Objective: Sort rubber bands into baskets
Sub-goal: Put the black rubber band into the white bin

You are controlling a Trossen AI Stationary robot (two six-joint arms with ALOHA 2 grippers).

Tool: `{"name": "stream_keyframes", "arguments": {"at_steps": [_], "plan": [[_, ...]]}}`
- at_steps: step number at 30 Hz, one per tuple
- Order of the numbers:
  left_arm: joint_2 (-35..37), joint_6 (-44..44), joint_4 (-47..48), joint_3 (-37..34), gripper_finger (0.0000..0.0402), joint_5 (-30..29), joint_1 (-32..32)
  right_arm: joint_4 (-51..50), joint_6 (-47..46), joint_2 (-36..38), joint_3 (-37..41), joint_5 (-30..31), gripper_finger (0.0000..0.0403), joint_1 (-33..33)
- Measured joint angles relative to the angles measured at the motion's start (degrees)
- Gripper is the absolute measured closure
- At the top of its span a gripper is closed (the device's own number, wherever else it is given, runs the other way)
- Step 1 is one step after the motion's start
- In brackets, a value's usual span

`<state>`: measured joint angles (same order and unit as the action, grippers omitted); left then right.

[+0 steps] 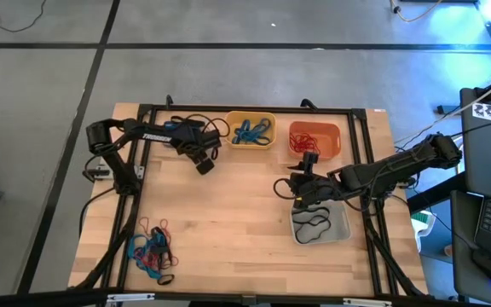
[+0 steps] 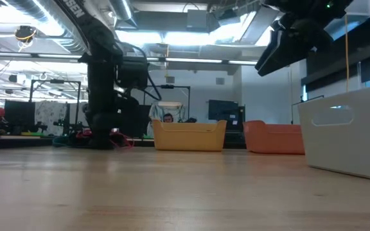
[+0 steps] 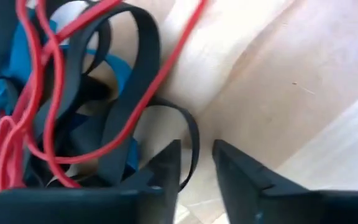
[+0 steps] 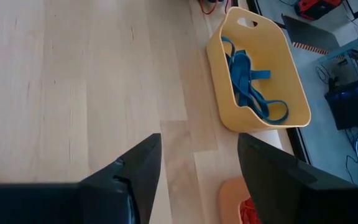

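A tangled pile of rubber bands (image 1: 152, 251), red, blue and black, lies on the wooden table near its front left corner. That pile (image 3: 73, 106) fills the left half of the left wrist view. There my left gripper (image 3: 197, 146) stands open with a narrow gap, and a black loop (image 3: 193, 134) at the pile's edge runs by its fingertips. In the high view my left gripper (image 1: 203, 162) shows beside the yellow basket (image 1: 250, 116). My right gripper (image 1: 301, 189) hangs open and empty over the far left corner of the grey basket (image 1: 344, 226). My left gripper points down at the edge of the pile, with the black loop's outer curve (image 3: 195, 152) in the gap beside one finger (image 3: 166, 168). Whether the fingers touch the band, I cannot tell.
The yellow basket holds blue bands (image 1: 252, 132), the orange basket (image 1: 337, 136) holds red ones (image 1: 305, 141), and the grey basket holds a black band (image 1: 314, 227). A dark frame runs around the table. Bare wood lies between pile and baskets.
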<state>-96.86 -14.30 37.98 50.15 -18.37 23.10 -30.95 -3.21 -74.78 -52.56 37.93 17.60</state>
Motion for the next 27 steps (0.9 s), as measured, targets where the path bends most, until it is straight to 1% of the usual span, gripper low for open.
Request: {"name": "stream_keyframes", "arguments": {"at_steps": [4,6,12,16,19,23,27], "plan": [[0.4,1.4,0.8,0.1,0.0379,0.8,-1.0,0.4,0.3,0.0,0.0,0.0,0.0192,0.0],[1.1,1.6,0.8,0.5,0.0395,0.9,-1.9,0.9,0.6,0.0,0.0,0.0,0.0192,0.0],[4.5,1.7,1.2,1.7,0.0385,3.5,-4.8,1.4,0.6,0.0,0.0,0.0,0.0192,0.0],[7.9,2.3,2.8,3.0,0.0394,4.6,-6.7,1.3,0.6,0.0,0.0,0.0,0.0192,0.0],[11.6,2.8,3.9,3.7,0.0397,4.6,-7.9,1.3,0.6,0.0,0.0,0.0,0.0192,0.0],[17.5,2.5,3.8,4.2,0.0389,4.6,-8.7,1.3,0.5,0.0,0.0,0.0,0.0192,0.0],[23.3,1.5,3.5,4.2,0.0385,4.6,-8.9,1.4,-1.8,0.0,0.0,0.0,0.0192,0.0]]}}
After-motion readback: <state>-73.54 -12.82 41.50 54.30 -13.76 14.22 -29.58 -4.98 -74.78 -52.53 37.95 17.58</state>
